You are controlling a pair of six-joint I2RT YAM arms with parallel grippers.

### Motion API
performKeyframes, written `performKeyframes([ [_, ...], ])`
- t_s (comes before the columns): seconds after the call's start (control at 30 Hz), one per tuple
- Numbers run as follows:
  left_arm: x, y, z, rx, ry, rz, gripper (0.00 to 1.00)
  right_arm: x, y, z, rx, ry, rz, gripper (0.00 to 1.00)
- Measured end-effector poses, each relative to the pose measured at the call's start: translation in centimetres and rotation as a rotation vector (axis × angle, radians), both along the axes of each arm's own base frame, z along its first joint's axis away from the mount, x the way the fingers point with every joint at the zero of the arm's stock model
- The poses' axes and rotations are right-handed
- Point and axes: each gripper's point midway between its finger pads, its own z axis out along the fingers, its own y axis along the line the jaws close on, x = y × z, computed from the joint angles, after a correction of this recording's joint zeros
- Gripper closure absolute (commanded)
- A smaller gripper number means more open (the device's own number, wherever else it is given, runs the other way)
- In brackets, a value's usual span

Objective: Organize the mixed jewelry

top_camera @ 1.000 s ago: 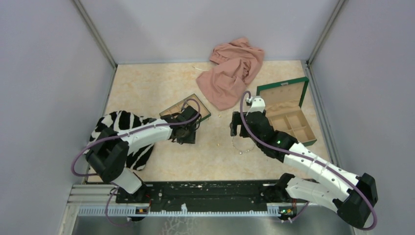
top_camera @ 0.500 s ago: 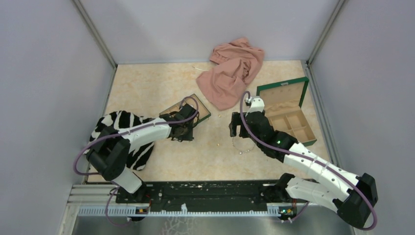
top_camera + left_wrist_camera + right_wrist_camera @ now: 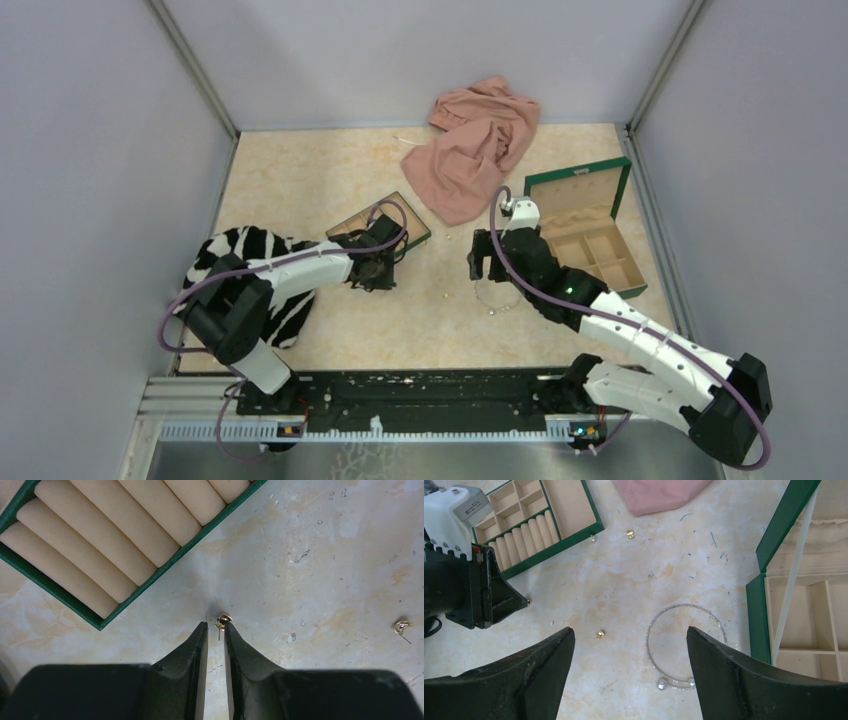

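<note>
From above: silvery loop necklace (image 3: 491, 310) flat on the table (image 3: 300, 170), just in front of the right gripper (image 3: 485, 266) and beside the open green compartment box (image 3: 590, 240). Low at the near corner of the slotted tray (image 3: 418, 230), the left gripper (image 3: 378, 272). Pink cloth (image 3: 475, 150) at the back and zebra-print cloth (image 3: 250, 262) under the left arm, both well clear.

Left wrist: fingers (image 3: 199, 642) nearly together with only a slit left. At their tips a gold stud earring (image 3: 223, 621), pin in the slit, not visibly pinched. Tiny and light, likely to skitter; best held by the pin. Off to the right, a second stud (image 3: 401, 626).

Right wrist: fingers (image 3: 551, 670) spread wide, holding nothing, straddling the necklace. Looks thin, light and springy; probably best taken across one side of the wire, away from the beaded ends. Just beside the loop, a loose stud (image 3: 600, 634). Near enough on the right to crowd a finger, the box wall.
</note>
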Motion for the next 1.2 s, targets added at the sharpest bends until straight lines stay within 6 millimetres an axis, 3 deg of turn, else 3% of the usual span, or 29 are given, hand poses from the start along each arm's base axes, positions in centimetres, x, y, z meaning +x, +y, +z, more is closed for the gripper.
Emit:
performKeyframes([
  [0.33,0.1,0.1,-0.2,0.006,0.0,0.002,0.86,0.0,-0.2,-0.1,-0.007,0.001,-0.007,0.18],
  [0.5,0.1,0.1,-0.2,0.006,0.0,0.002,1.0,0.0,-0.2,-0.1,-0.007,0.001,-0.007,0.18],
  [0.83,-0.4,-0.6,0.1,-0.011,0.022,-0.079,1.0,0.1,-0.5,-0.2,-0.018,0.0,-0.02,0.18],
  [1.2,0.3,-5.0,5.7,-0.264,0.04,-0.292,1.0,0.0,-2.1,-1.2,-0.088,0.026,-0.062,0.16],
])
